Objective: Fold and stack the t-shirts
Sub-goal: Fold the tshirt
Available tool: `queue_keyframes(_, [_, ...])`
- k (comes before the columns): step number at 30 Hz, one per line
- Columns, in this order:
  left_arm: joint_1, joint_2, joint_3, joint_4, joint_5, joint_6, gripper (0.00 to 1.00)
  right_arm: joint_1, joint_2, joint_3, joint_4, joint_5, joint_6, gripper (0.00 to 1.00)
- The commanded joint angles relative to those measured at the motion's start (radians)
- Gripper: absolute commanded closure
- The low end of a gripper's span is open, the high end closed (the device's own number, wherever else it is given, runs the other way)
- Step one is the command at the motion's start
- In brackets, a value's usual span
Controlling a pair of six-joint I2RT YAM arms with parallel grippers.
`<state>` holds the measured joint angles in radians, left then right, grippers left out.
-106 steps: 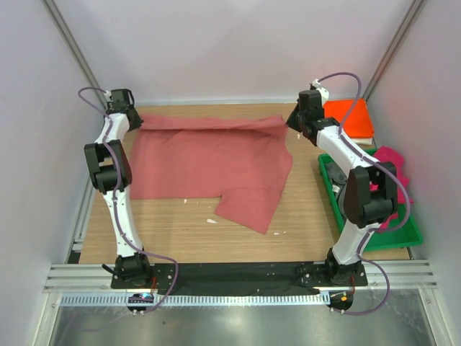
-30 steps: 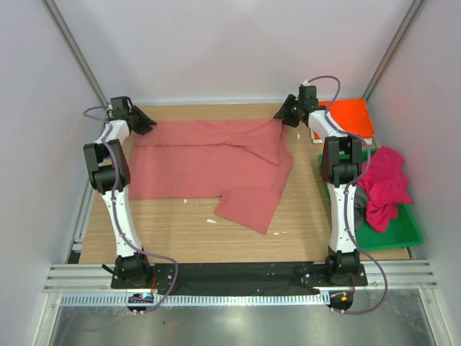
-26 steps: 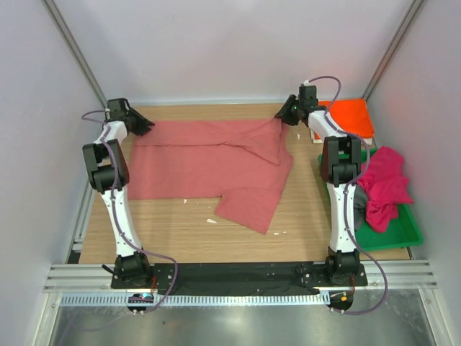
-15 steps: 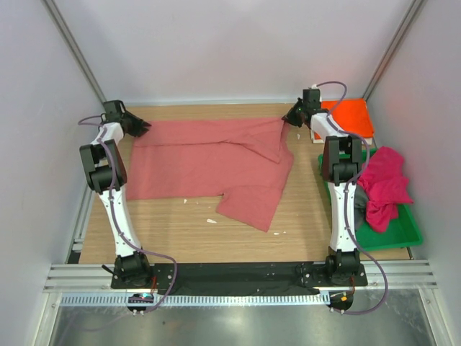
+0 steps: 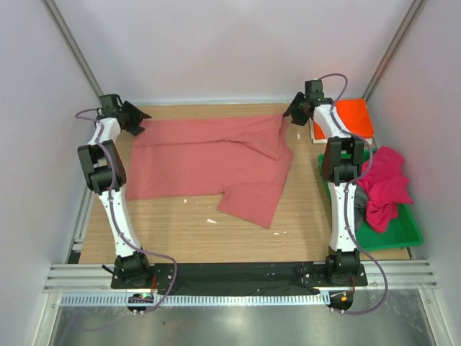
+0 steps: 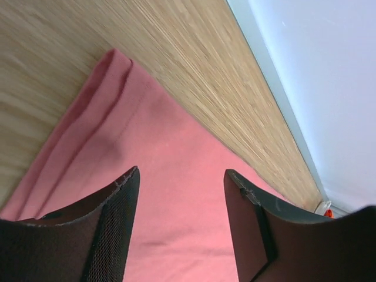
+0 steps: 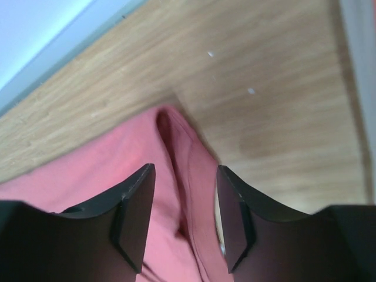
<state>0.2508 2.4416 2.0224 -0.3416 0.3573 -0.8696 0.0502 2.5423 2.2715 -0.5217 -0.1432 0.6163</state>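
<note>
A salmon-red t-shirt (image 5: 209,162) lies spread flat across the far half of the table, with one sleeve trailing toward the front at the right. My left gripper (image 5: 137,122) hovers at its far left corner. In the left wrist view the fingers (image 6: 111,229) stand apart, with the shirt (image 6: 176,147) beneath them and nothing pinched. My right gripper (image 5: 291,115) is at the far right corner, open, and the shirt's folded corner (image 7: 182,147) lies below its gap. An orange t-shirt (image 5: 347,115) lies folded at the back right.
A green tray (image 5: 396,234) at the right edge holds a crumpled magenta t-shirt (image 5: 382,189) and a bit of dark grey cloth (image 5: 358,210). Walls close in the back and both sides. Bare wood (image 5: 180,231) shows in front of the shirt.
Both grippers have opened and let go of the shirt's far corners. The shirt's far edge has settled flat on the table.
</note>
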Motion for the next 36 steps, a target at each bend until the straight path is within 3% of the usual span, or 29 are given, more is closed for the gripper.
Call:
queue_keyframes(1, [-0.005,-0.171,-0.025,-0.046,-0.021,0.053,0.39,-0.004,-0.172,-0.004,-0.165,0.074,-0.085,0.46])
queue_keyframes(4, [-0.034,-0.251,-0.114,-0.056,-0.044,0.087,0.43,0.011,-0.243,-0.065,-0.172,0.076,-0.128,0.45])
queue_keyframes(8, [-0.155,-0.289,-0.168,-0.060,0.000,0.145,0.50,0.051,-0.303,-0.179,-0.109,0.044,-0.164,0.45])
queue_keyframes(13, [-0.340,-0.291,-0.214,-0.054,0.028,0.195,0.57,0.129,-0.179,-0.089,-0.023,-0.174,-0.132,0.55])
queue_keyframes(18, [-0.478,-0.312,-0.274,-0.057,0.026,0.199,0.60,0.192,-0.111,-0.021,-0.041,-0.154,-0.047,0.59])
queue_keyframes(22, [-0.590,-0.265,-0.183,-0.056,-0.030,0.335,0.48,0.204,-0.171,-0.140,-0.081,-0.081,0.017,0.53])
queue_keyframes(24, [-0.610,-0.189,-0.073,-0.053,-0.057,0.365,0.46,0.204,-0.240,-0.197,-0.096,-0.050,0.022,0.50])
queue_keyframes(29, [-0.616,-0.040,0.110,-0.004,-0.040,0.328,0.50,0.201,-0.365,-0.404,-0.093,-0.015,-0.018,0.49])
queue_keyframes(36, [-0.627,0.073,0.136,0.102,0.052,0.300,0.57,0.175,-0.533,-0.613,-0.061,-0.005,-0.021,0.49])
